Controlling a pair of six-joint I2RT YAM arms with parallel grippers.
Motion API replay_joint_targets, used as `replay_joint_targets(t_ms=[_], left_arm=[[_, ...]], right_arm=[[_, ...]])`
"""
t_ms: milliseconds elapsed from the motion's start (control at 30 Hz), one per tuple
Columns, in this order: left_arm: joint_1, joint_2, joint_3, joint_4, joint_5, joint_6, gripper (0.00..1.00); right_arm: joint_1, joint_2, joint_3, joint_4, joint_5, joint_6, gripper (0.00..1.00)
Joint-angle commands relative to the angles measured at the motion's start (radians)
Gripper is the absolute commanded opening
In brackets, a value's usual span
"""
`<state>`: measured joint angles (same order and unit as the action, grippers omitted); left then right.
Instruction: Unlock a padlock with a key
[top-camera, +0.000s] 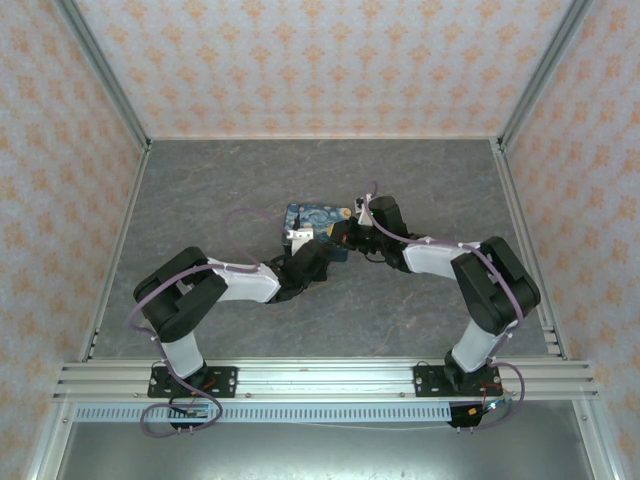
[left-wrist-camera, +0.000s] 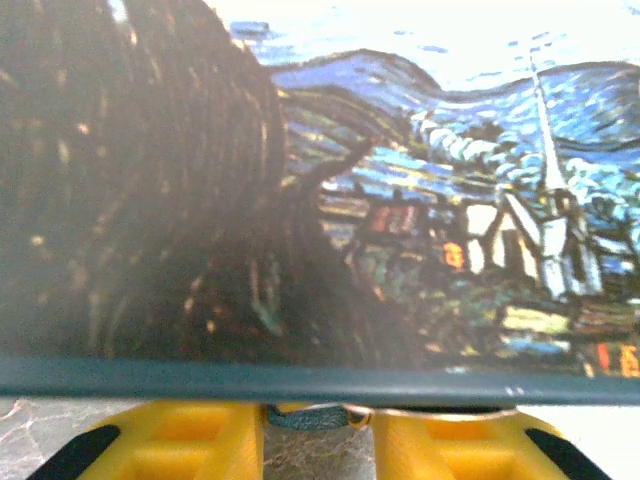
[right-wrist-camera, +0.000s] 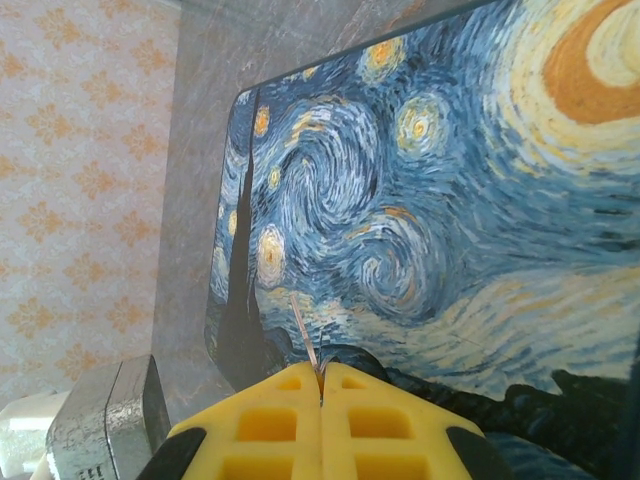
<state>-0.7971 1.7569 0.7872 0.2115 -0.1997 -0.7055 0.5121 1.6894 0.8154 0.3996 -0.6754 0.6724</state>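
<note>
Padlock (left-wrist-camera: 318, 415) sits between the fingers (left-wrist-camera: 180, 445) of my left hand (left-wrist-camera: 318, 442), just beside the painted tin (left-wrist-camera: 420, 200), braced for the key (right-wrist-camera: 303, 332).
Whether they pinch it I cannot tell; my right hand (right-wrist-camera: 321, 378), pressed together, nips the thin key.

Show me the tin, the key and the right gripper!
tin (right-wrist-camera: 450, 200): right wrist view, its painted lid.
key (right-wrist-camera: 303, 330): right wrist view, its thin protruding blade.
right gripper (right-wrist-camera: 320, 380): right wrist view, between its fingertips.
</note>
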Motion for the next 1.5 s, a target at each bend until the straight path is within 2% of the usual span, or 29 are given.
replay_joint_targets(t_ms=[0, 200, 400, 567, 700, 967, 1200, 1467], left_arm=[[-0.001, 0.0, 0.018, -0.032, -0.045, 0.018, 0.28], [-0.001, -0.017, 0.011, -0.039, -0.035, 0.017, 0.26], [-0.001, -0.061, 0.019, -0.09, -0.018, -0.022, 0.24], [-0.001, -0.109, 0.073, -0.233, 0.001, -0.12, 0.2], [0.001, -0.148, 0.088, -0.263, 0.056, -0.195, 0.17], [0.025, -0.239, 0.079, -0.243, 0.166, -0.346, 0.14], [0.045, -0.264, 0.034, -0.121, 0.274, -0.513, 0.11], [0.047, -0.307, 0.02, -0.092, 0.302, -0.606, 0.09]], right_arm=[[0.008, -0.047, -0.004, -0.056, 0.022, -0.011, 0.0], [-0.002, -0.124, 0.01, -0.07, 0.023, -0.013, 0.0], [-0.05, -0.27, -0.06, -0.075, 0.024, -0.01, 0.0], [-0.088, -0.432, -0.184, -0.119, 0.004, -0.081, 0.0], [-0.092, -0.5, -0.282, -0.111, -0.031, -0.112, 0.0], [-0.087, -0.662, -0.475, 0.013, -0.065, -0.105, 0.0], [-0.009, -0.666, -0.55, 0.145, -0.008, -0.13, 0.0], [0.044, -0.514, -0.552, 0.359, 0.028, -0.15, 0.0]])
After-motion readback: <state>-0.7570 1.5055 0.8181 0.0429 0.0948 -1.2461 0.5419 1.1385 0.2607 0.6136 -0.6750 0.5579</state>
